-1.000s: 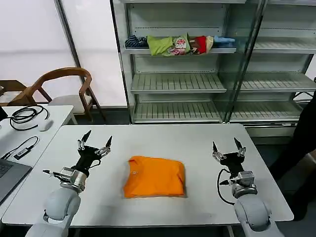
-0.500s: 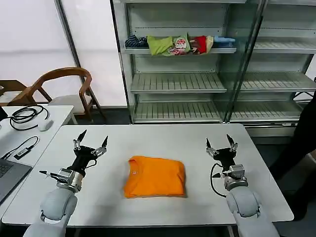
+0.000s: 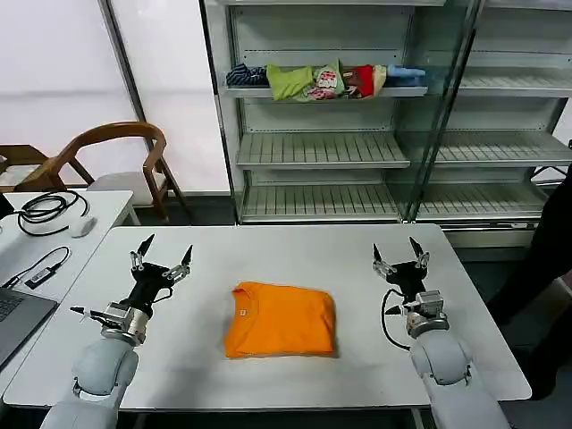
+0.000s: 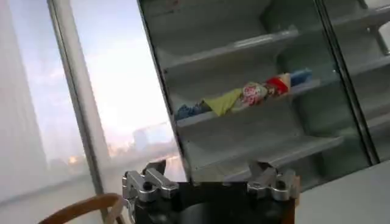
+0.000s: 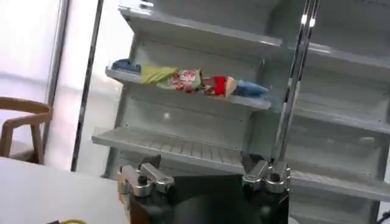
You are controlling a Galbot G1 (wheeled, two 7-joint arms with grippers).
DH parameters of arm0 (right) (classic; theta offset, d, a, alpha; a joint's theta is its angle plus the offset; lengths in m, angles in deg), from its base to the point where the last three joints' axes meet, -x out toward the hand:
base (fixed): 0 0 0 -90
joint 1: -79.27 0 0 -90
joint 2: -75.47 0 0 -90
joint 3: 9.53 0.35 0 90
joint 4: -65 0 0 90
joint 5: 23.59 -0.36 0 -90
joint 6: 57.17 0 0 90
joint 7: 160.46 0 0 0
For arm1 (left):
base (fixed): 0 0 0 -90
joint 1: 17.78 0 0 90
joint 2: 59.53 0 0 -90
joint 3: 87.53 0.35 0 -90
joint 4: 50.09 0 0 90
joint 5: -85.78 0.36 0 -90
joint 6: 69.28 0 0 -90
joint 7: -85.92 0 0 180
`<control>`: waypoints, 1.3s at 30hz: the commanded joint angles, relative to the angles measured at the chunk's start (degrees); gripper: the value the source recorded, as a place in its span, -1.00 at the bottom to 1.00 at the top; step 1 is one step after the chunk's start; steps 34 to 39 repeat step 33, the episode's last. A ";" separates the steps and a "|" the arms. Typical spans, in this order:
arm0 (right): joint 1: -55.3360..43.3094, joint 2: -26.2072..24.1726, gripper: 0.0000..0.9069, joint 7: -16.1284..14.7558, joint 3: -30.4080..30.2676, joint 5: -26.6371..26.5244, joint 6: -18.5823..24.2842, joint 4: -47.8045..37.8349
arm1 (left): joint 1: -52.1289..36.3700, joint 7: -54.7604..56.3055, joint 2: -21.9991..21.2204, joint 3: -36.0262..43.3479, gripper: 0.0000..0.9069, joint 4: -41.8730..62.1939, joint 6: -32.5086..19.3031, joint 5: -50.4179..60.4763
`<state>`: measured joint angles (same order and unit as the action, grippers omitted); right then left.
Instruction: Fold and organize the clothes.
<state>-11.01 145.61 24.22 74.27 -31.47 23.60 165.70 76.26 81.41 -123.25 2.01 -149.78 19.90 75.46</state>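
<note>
The clothes are one bright orange T-shirt (image 3: 280, 319), folded into a neat rectangle at the middle of the white table (image 3: 286, 250). My left gripper (image 3: 162, 254) is raised above the table to the shirt's left, open, fingers pointing up and away, holding nothing. On the shirt's right my right gripper (image 3: 399, 254) is raised the same way, open and empty. Both wrist views look toward the shelving, with the left gripper (image 4: 209, 178) and the right gripper (image 5: 206, 170) spread wide.
A metal shelf unit (image 3: 357, 147) stands behind the table, with a multicoloured heap of garments (image 3: 326, 80) on an upper shelf. A wooden chair (image 3: 107, 152) and a side desk with cables (image 3: 45, 210) and a laptop (image 3: 13, 313) are on the left.
Both arms have moved a little at the same height; the right gripper shifted left and farther up the view. The shirt has not moved.
</note>
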 commanded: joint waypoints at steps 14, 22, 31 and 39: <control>-0.21 0.05 1.00 1.14 0.20 1.14 -0.33 0.99 | 0.34 -0.13 0.19 0.17 1.00 -0.60 0.17 0.07; -0.17 0.23 1.00 1.36 0.34 2.56 0.58 1.04 | 0.11 -0.59 0.28 0.12 1.00 -0.67 -0.02 0.07; -0.66 0.49 1.00 1.57 0.38 2.63 0.32 0.83 | 0.24 -0.62 0.15 0.12 1.00 -1.03 -0.36 -0.03; -0.60 0.35 1.00 1.47 0.51 2.73 0.26 1.04 | 0.24 -0.61 0.12 0.13 1.00 -0.97 -0.39 -0.12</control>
